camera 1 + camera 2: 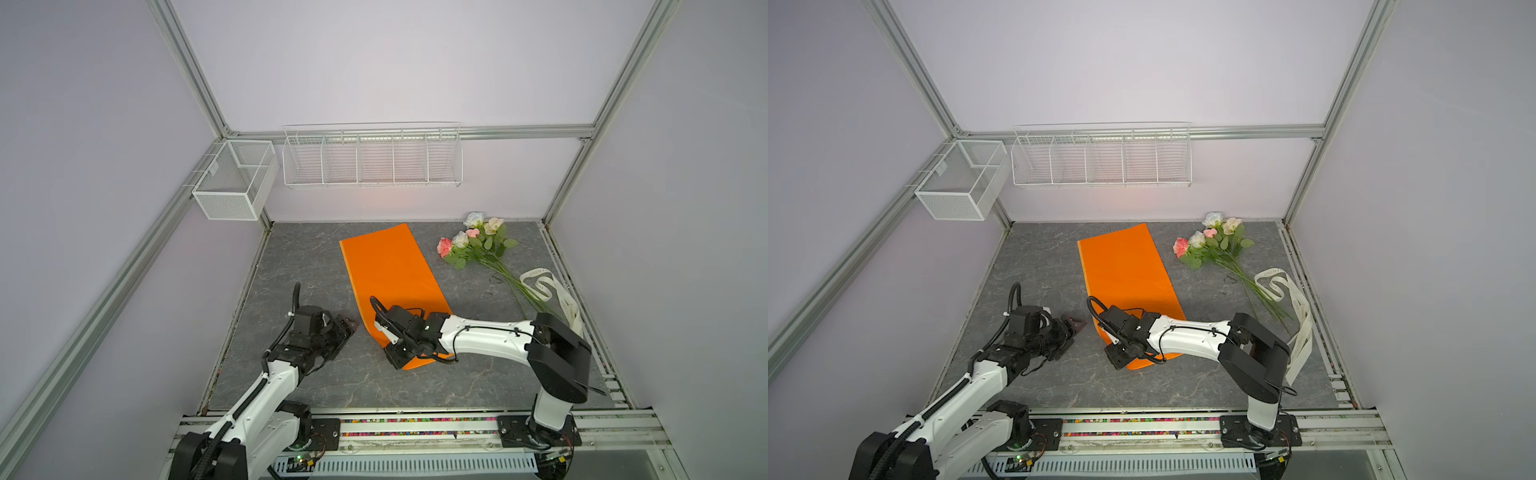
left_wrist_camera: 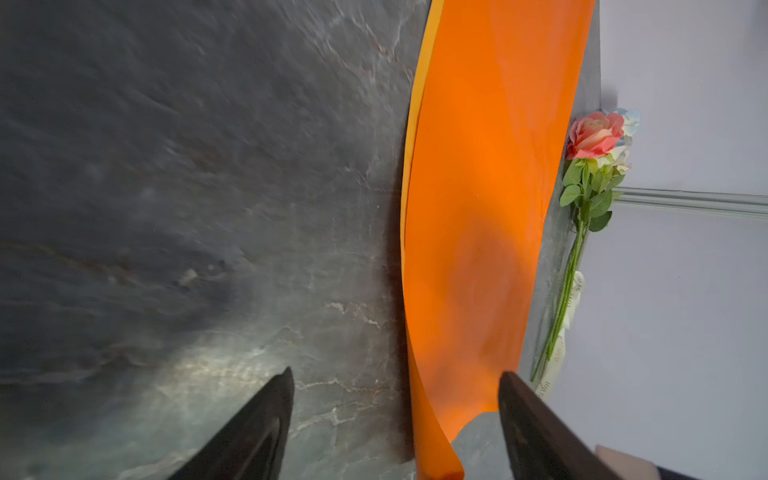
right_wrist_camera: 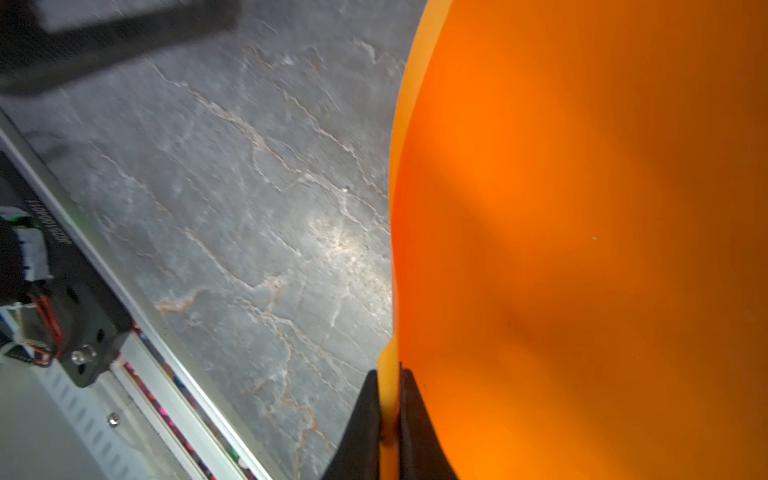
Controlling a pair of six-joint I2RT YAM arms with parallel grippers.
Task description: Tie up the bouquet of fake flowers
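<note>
Where the top views take in the whole table (image 1: 291,270), you find the bouquet of fake flowers (image 1: 478,245) lying at the far right, blooms toward the back wall, well apart from both grippers. A cream printed ribbon (image 1: 544,286) lies looped beside the stem ends. The orange paper sheet (image 1: 386,266) lies mid-table, its near corner under the right gripper (image 1: 395,355). The left gripper (image 1: 347,325) sits just beside the sheet's left edge.

Left wrist view: the left jaws stand wide apart and hold nothing. The sheet's curled edge lies ahead of them, with the bouquet beyond it.

Right wrist view: the right jaws are closed on the sheet's edge, with only a thin strip of paper pinched between the tips.

Assessment: the step in hand appears to be positioning the sheet, and the bouquet is not yet gathered or tied.

- Your grip is narrow, so draw the sheet low and slowly, pulling along its plane so it neither slips nor creases.
- Take the curled edge with the left jaws before lifting.
- Keep the paper clear of the stems and ribbon.
</note>
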